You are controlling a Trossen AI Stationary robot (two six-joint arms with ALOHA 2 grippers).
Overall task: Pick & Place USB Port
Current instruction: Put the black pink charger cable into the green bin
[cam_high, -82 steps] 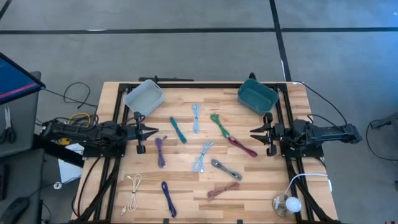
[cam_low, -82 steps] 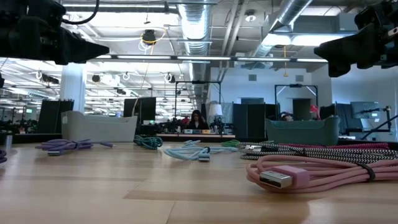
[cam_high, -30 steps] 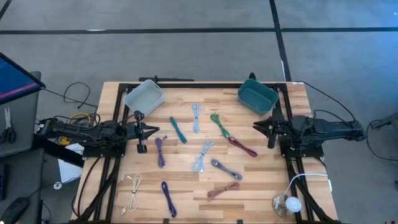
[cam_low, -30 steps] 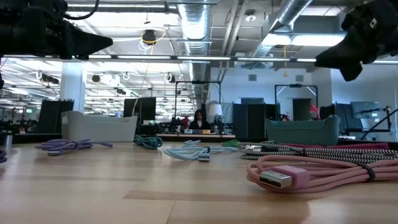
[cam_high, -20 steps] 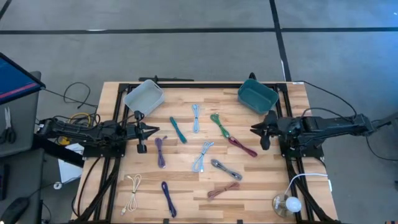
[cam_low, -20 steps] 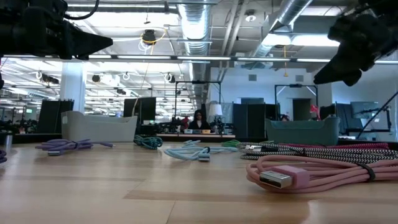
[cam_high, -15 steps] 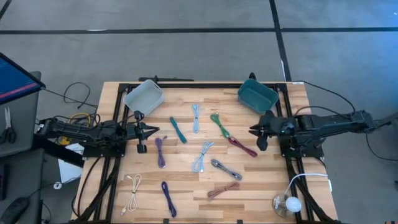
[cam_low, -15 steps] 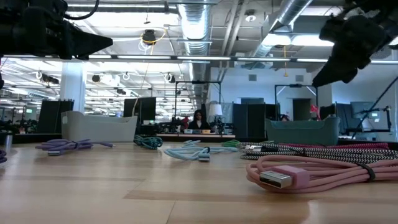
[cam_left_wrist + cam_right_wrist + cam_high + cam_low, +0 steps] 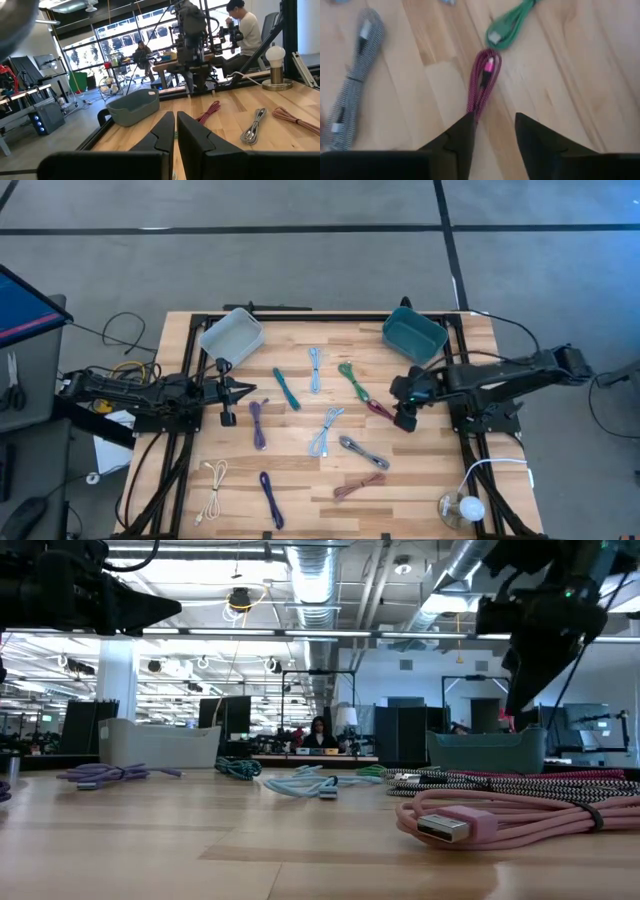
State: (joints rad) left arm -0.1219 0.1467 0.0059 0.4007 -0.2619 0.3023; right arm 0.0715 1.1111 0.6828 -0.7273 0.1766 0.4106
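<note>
**Lining up on the magenta cable**

Pale butcher-block planks run under me, scattered with coiled USB cables, and open office space stretches behind the table (image 9: 300, 480). My right gripper (image 9: 404, 410) hangs above the magenta cable (image 9: 482, 87), which lies folded into a narrow loop near the right-hand middle of the table, just beside the green cable (image 9: 512, 22) and well apart from the teal bin (image 9: 414, 335) at the back right corner.

I judge this cable light, limp and braided, so it should give some friction but will sag and swing from wherever I pinch it. The sensible hold looks like the middle of the doubled bundle, across both strands, not the plug end, so neither tail drags far.

My fingers (image 9: 455, 142) stand parted, wider than the folded cable, and hold nothing; they touch neither the wood nor the cord. My left gripper (image 9: 175, 132) waits at the left side of the table with its fingers nearly together, nothing between them.
</note>
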